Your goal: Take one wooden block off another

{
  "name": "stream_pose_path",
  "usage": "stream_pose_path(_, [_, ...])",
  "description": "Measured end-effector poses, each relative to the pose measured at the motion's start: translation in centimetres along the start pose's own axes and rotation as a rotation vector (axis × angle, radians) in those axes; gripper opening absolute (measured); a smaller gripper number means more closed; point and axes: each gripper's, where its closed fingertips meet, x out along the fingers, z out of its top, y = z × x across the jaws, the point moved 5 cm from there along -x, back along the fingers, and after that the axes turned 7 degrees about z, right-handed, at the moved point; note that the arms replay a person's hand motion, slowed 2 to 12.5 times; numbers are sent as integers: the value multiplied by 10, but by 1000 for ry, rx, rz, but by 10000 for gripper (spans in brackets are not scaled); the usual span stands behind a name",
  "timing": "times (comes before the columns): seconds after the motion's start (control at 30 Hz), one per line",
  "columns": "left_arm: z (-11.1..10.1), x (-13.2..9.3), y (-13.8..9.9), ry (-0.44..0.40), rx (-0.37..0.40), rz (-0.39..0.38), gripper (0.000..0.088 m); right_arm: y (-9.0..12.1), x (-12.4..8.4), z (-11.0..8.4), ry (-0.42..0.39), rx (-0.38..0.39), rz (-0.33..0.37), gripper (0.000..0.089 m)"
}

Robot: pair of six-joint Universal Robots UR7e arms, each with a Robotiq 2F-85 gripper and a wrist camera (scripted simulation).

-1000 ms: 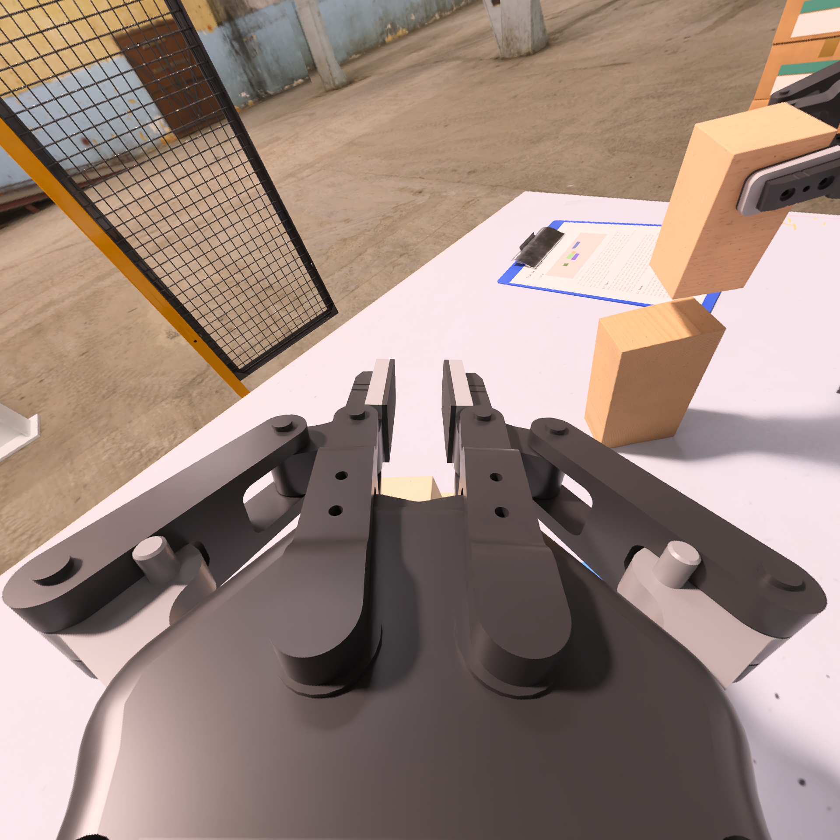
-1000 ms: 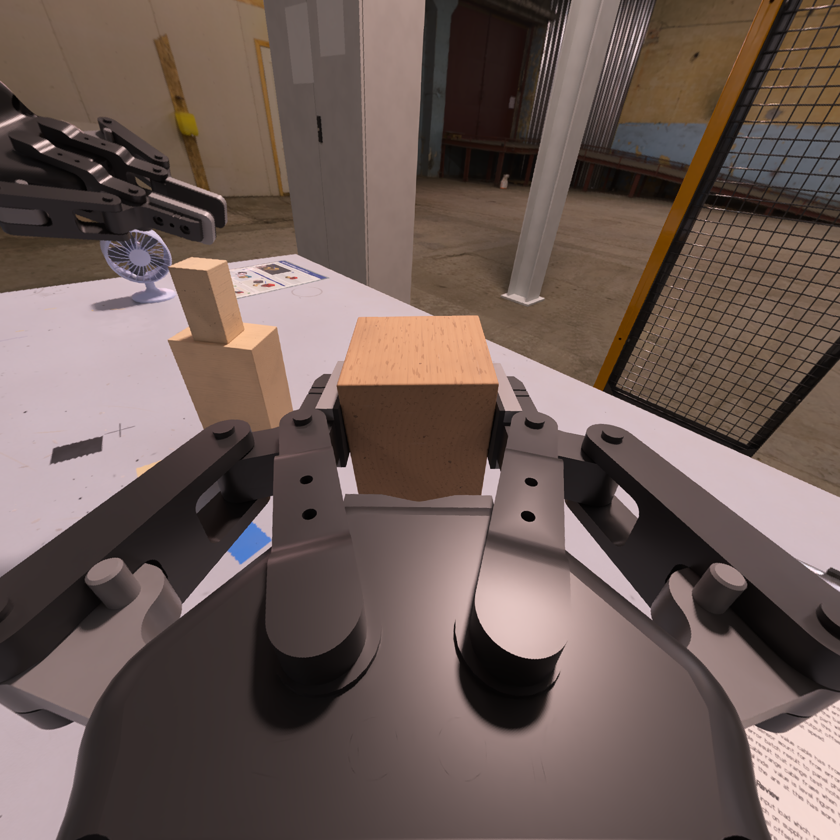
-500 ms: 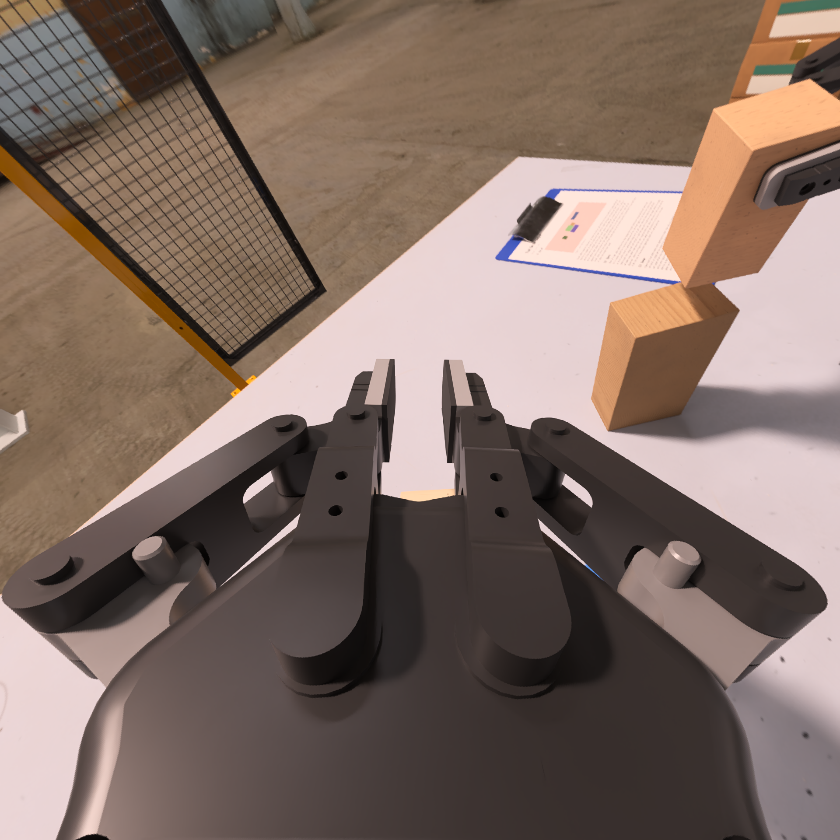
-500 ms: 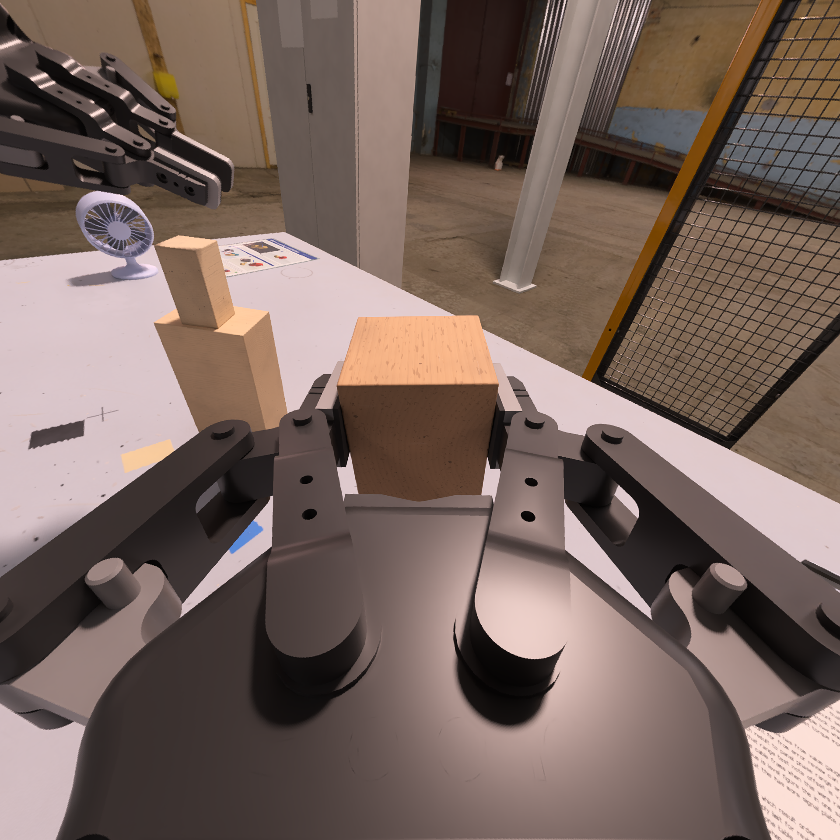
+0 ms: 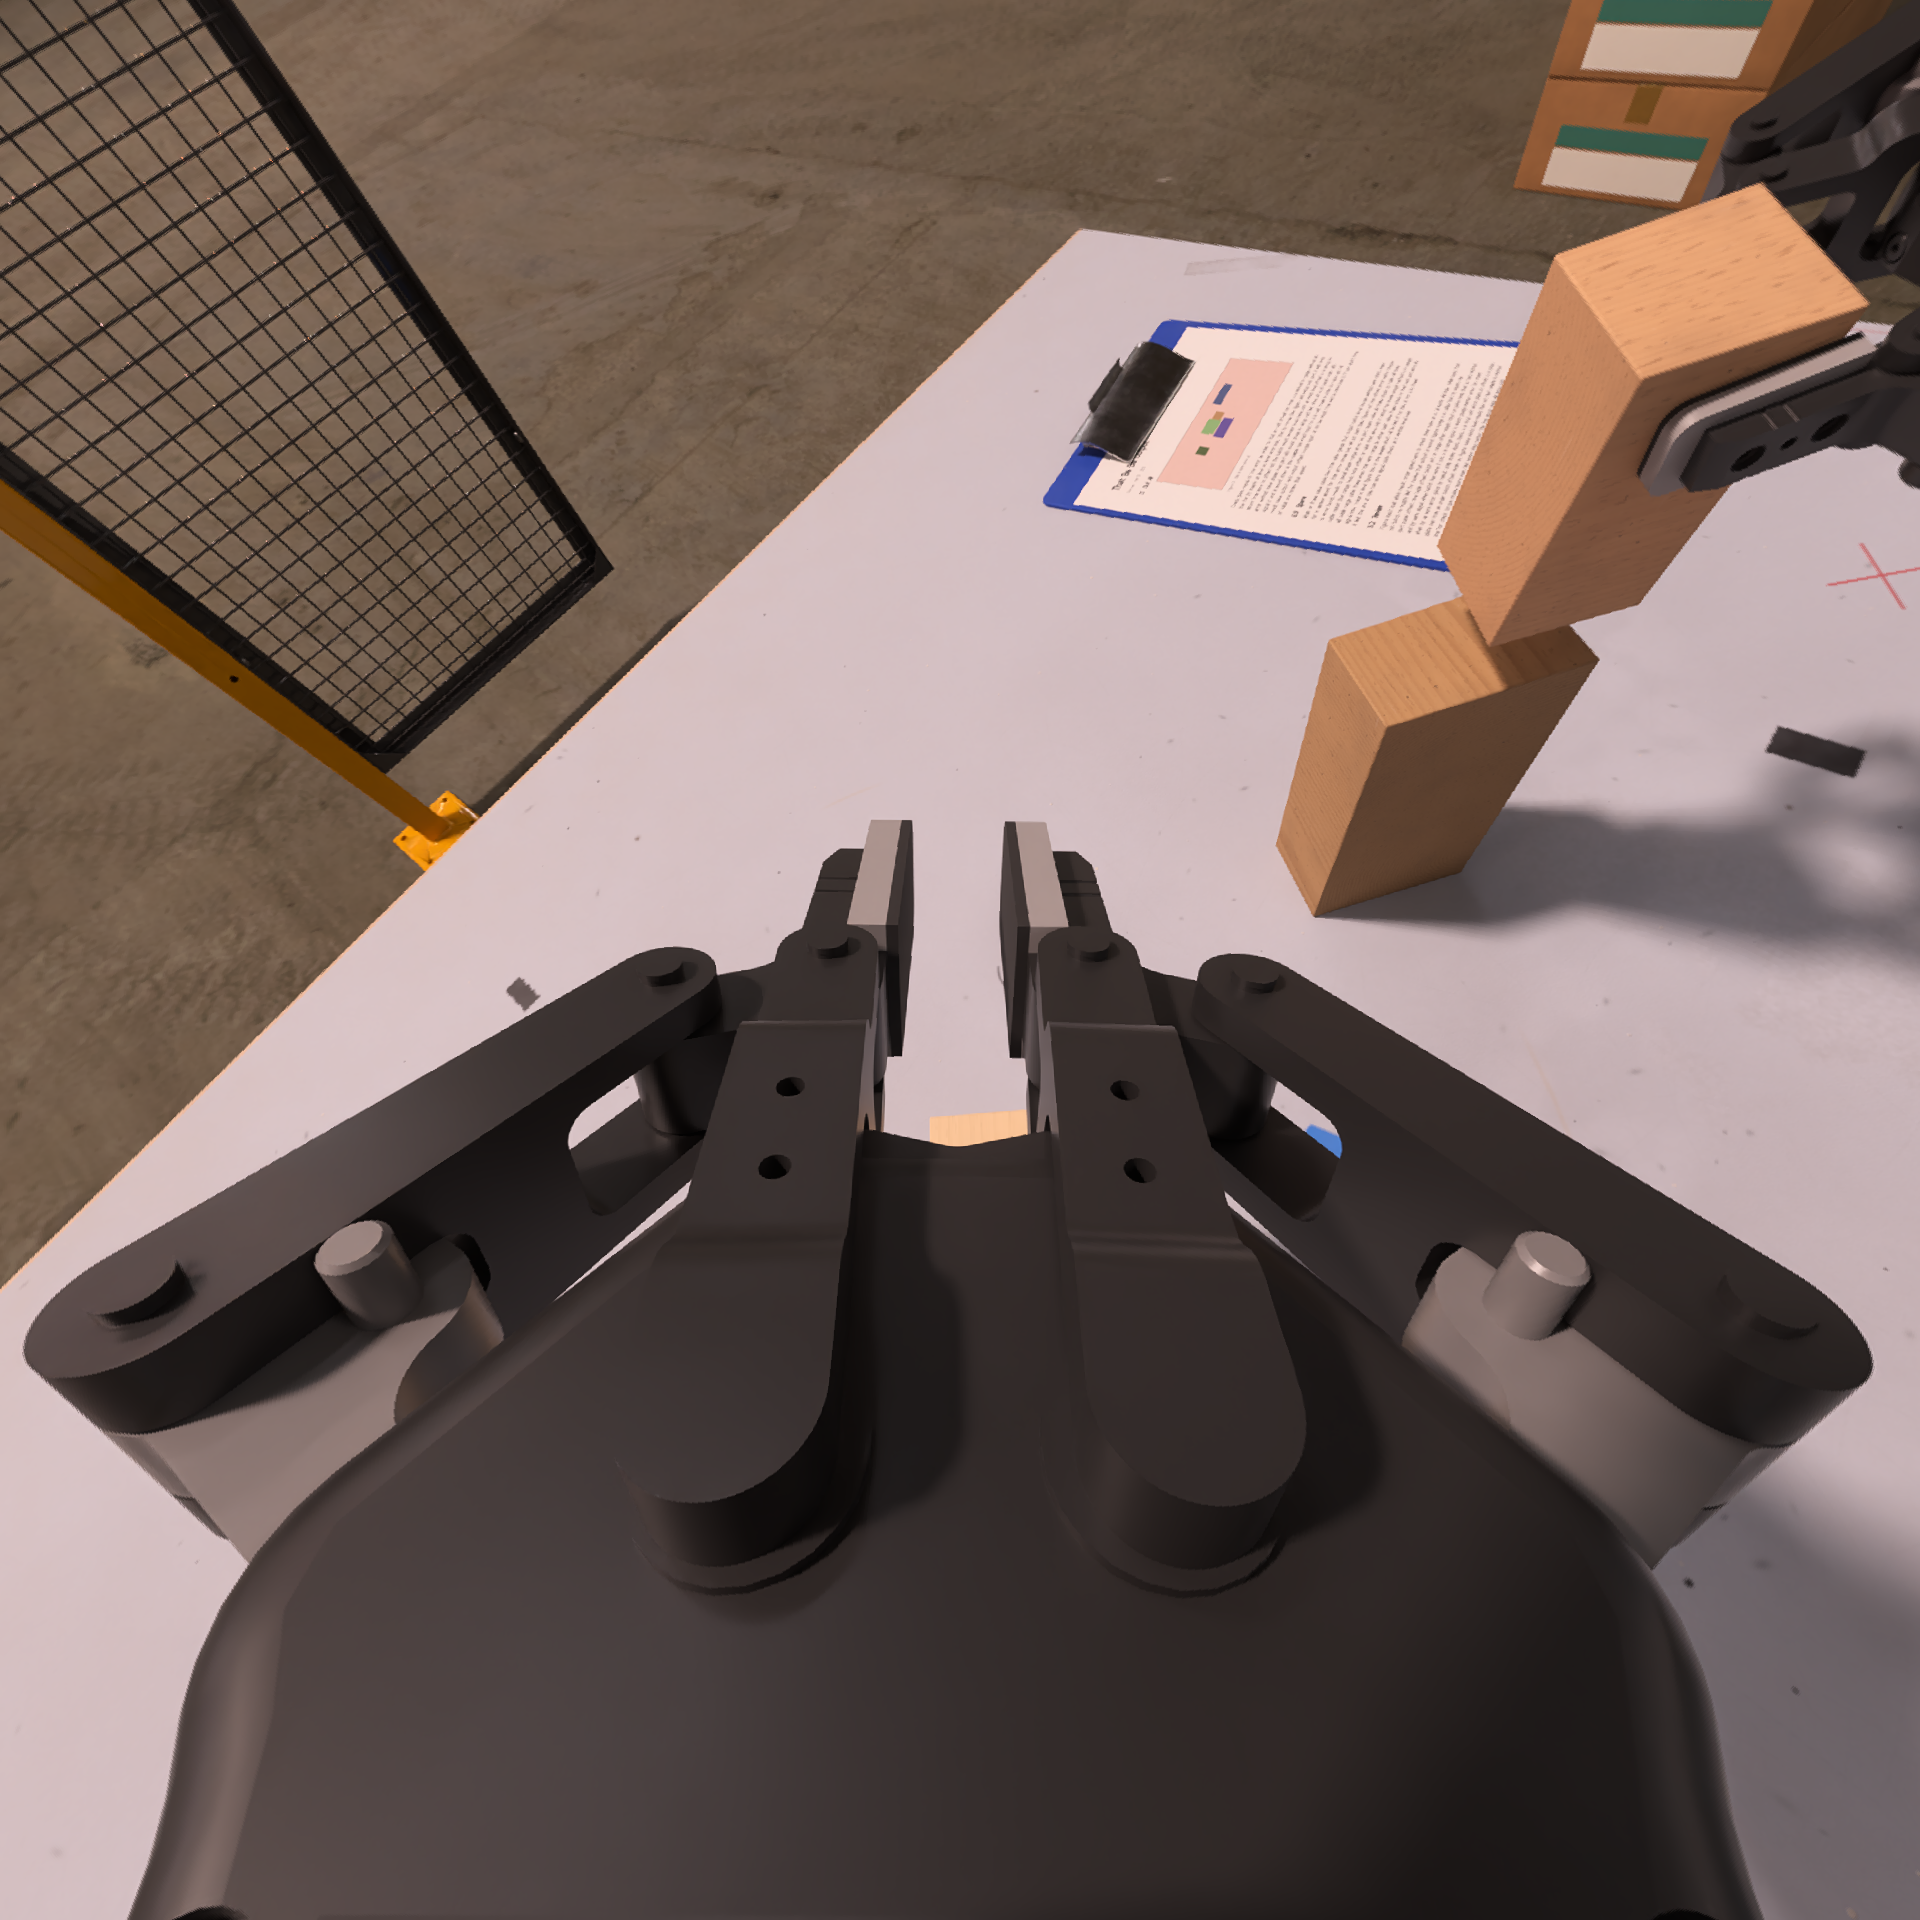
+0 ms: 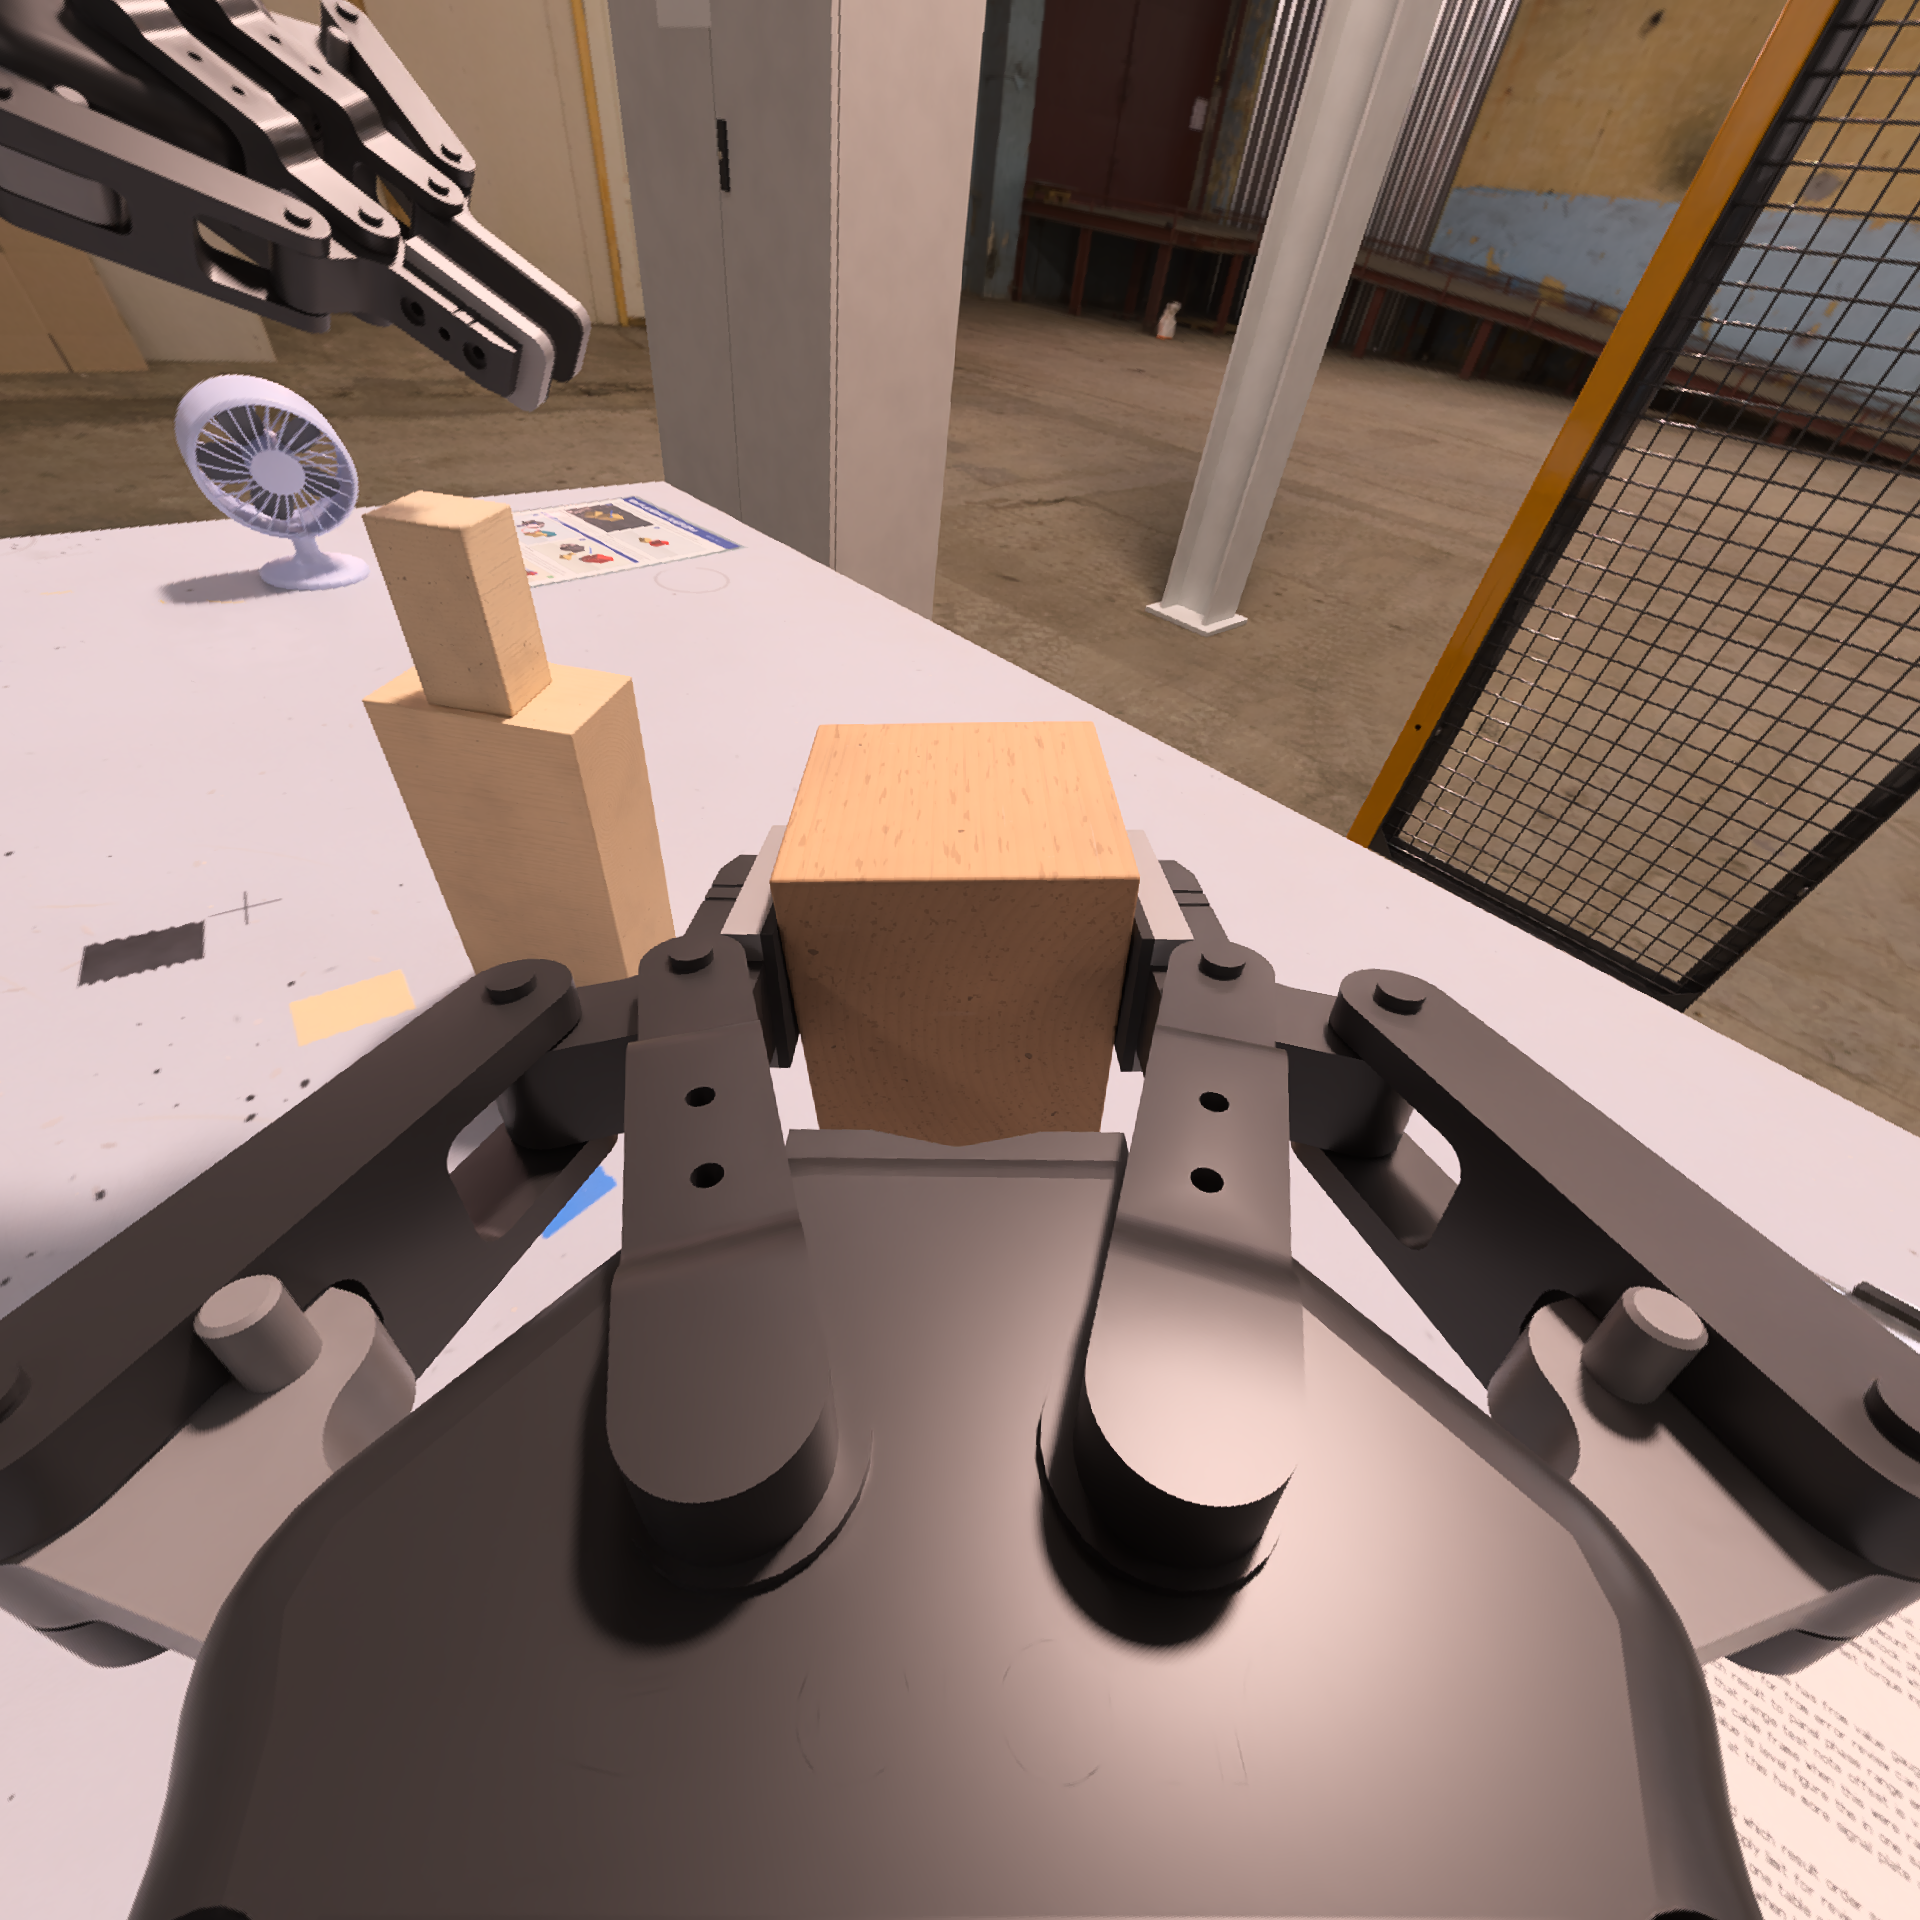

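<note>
My right gripper is shut on a tan wooden block. In the left wrist view this block hangs tilted, its lower corner over the top of a second tan block standing on the white table; I cannot tell whether they touch. My left gripper is empty, its jaws a narrow gap apart. It hovers above a small pale block that stands on a larger pale block. In the right wrist view the left gripper is at the upper left.
A blue clipboard lies behind the tan blocks. A small fan and a leaflet sit at the table's far end. A mesh fence stands off the table's edge. Cardboard boxes stand on the floor.
My left gripper has risen and tipped down, so more table shows; its jaw gap has narrowed slightly. The right gripper still holds the tan block, now lower and more tilted against the lower block.
</note>
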Motion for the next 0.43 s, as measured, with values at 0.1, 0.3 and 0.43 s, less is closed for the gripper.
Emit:
stream_pose_path(0.1, [2,2,1,-7,-1,-12,141,1,1,0,8,-3,2,465])
stream_pose_path(0.3, [2,5,1,-26,-1,-26,115,3,3,0,23,-13,5,465])
stream_pose_path(0.43, [-1,7,1,-34,6,-33,98,5,4,0,31,-20,4,465])
